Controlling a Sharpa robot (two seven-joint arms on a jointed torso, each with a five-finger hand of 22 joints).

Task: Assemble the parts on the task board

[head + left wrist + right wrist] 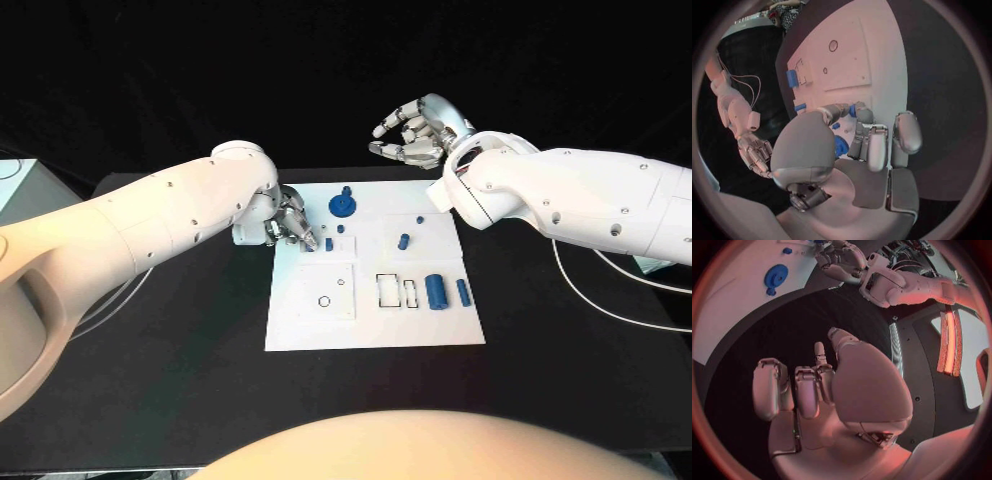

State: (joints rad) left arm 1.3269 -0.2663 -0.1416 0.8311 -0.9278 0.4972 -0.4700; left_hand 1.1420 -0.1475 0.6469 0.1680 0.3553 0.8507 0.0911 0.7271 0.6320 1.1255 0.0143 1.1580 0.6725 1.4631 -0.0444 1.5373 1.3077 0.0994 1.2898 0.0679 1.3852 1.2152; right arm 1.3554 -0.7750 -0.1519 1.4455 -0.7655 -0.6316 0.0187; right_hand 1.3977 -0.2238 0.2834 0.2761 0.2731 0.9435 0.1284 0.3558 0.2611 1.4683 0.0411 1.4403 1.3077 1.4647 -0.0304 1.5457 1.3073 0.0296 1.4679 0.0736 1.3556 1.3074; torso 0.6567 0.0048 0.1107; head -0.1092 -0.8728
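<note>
We see the white task board (378, 330) lying in the middle of the black surface (173, 400), with small blue parts scattered across it. A round blue part (342, 205) with a small knob stands near the board's far edge, two small blue pieces (405, 240) lie toward its right side, and two blue cylinders (438, 292) rest side by side next to a rectangular cut-out near the right edge. The left hand (289, 225) reaches down over the board's left edge, its fingertips (859, 111) pinching a small blue peg (852, 110) close to the white plate; we cannot tell whether the peg touches the board. The right hand (415, 130) hangs above the surface beyond the board's far edge, well apart from every part, its fingers (804, 390) loosely curled inward and holding nothing. From the right wrist, we see the round blue part on the board and the left hand beside it.
</note>
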